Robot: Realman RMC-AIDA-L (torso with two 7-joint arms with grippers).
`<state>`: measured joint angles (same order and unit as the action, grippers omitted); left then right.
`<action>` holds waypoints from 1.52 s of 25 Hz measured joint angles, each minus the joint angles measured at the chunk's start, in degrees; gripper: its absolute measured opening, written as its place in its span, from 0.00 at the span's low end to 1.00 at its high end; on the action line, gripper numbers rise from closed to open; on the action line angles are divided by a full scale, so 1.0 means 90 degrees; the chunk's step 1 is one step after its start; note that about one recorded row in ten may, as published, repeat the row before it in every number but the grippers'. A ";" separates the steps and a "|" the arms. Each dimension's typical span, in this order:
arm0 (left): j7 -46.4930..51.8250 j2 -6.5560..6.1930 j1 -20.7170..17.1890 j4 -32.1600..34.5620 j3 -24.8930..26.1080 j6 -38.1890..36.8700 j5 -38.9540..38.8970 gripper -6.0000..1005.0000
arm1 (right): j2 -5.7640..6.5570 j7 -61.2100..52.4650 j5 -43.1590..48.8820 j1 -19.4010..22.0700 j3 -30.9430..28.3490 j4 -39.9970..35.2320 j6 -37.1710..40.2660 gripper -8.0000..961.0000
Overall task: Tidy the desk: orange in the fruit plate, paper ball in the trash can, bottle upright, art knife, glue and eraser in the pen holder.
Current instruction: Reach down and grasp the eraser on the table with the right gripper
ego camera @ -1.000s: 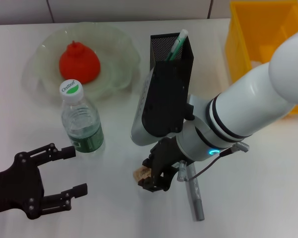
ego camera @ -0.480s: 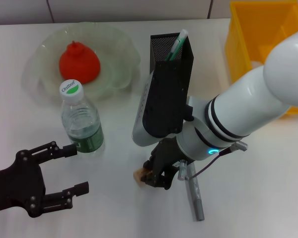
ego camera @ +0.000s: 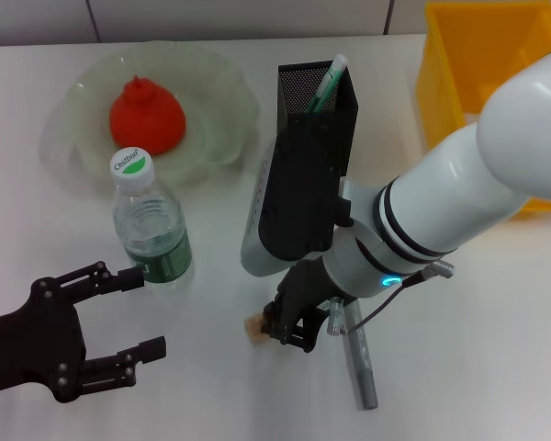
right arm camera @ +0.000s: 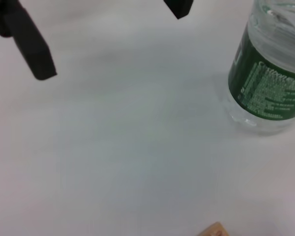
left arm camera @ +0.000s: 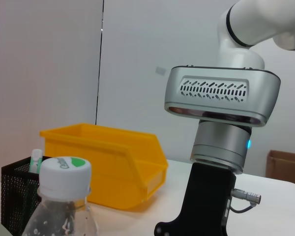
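Note:
My right gripper (ego camera: 274,328) is down at the desk (ego camera: 211,367), shut on the small tan eraser (ego camera: 254,325), which sticks out at its tips and shows at the edge of the right wrist view (right arm camera: 214,230). The grey art knife (ego camera: 361,363) lies just beside it. The bottle (ego camera: 151,225) stands upright, also in the right wrist view (right arm camera: 268,83). The orange (ego camera: 145,115) sits in the fruit plate (ego camera: 220,96). The pen holder (ego camera: 317,110) holds a green and white stick (ego camera: 329,81). My left gripper (ego camera: 124,312) is open and empty at the near left.
The yellow trash can (ego camera: 459,64) stands at the far right, behind my right arm (ego camera: 441,211). In the left wrist view the bottle cap (left arm camera: 65,169), pen holder (left arm camera: 17,196) and trash can (left arm camera: 108,160) show, with my right wrist (left arm camera: 214,98) close by.
My right gripper's fingers have drawn together around the eraser, which has shifted slightly left. My left gripper has barely moved.

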<state>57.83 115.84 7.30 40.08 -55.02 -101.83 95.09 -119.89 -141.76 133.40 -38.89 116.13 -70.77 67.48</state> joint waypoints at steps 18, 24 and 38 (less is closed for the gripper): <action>0.0000 0.0006 0.0018 -0.0050 0.0000 0.0019 0.0003 0.80 | 0.0020 0.0009 0.0059 0.0008 -0.0066 -0.0294 0.0160 0.31; 0.0000 0.0010 0.0025 -0.0050 0.0000 0.0021 0.0011 0.80 | 0.0020 0.0036 0.0143 -0.0031 -0.0009 -0.0216 -0.0040 0.37; 0.0000 0.0020 0.0039 -0.0050 0.0000 0.0046 0.0010 0.80 | 0.0004 0.0166 0.0085 -0.0134 0.0231 0.0093 -0.0314 0.41</action>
<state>57.83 116.02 7.65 39.63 -55.02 -101.42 95.19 -119.85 -140.27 134.17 -40.10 118.21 -69.94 64.65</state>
